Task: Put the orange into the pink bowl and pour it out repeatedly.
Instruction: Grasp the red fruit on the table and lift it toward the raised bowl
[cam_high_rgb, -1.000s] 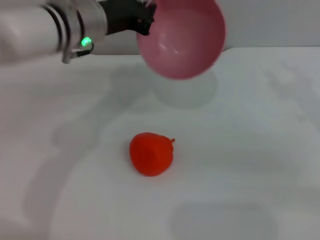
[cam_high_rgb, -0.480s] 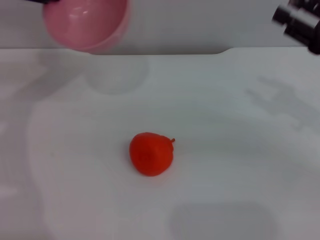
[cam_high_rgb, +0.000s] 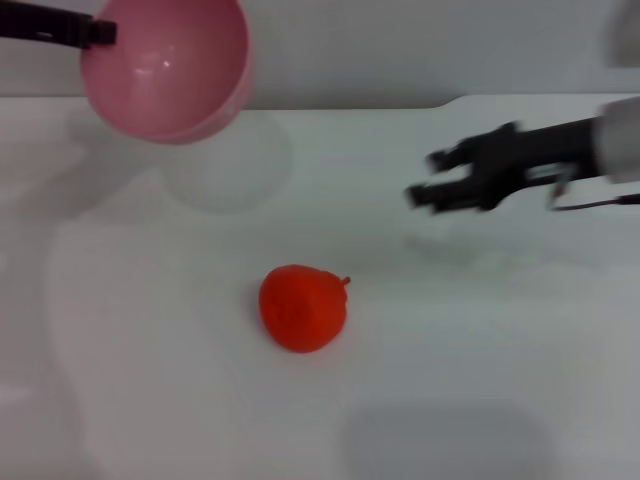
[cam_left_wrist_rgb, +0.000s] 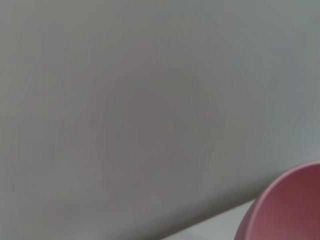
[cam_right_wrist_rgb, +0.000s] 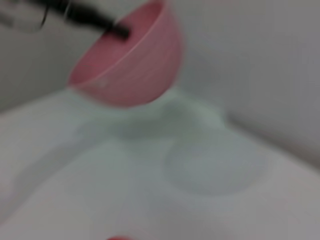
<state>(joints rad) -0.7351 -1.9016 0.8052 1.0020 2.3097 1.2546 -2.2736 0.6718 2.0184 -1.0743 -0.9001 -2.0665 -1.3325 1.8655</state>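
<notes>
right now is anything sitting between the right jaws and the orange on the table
Nothing visible does. The right gripper hangs open above bare white table, with the small orange-red fruit lying alone, and the glossy pink plastic bowl held aloft, well clear.

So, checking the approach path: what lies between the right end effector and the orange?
Nothing: in the head view, only bare white table separates the right end effector from the orange.

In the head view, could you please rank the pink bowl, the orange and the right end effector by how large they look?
1. Pink bowl, held up by the left end effector.
2. Right end effector, unsure: raised, closer to the camera.
3. Orange, on the table.
</notes>
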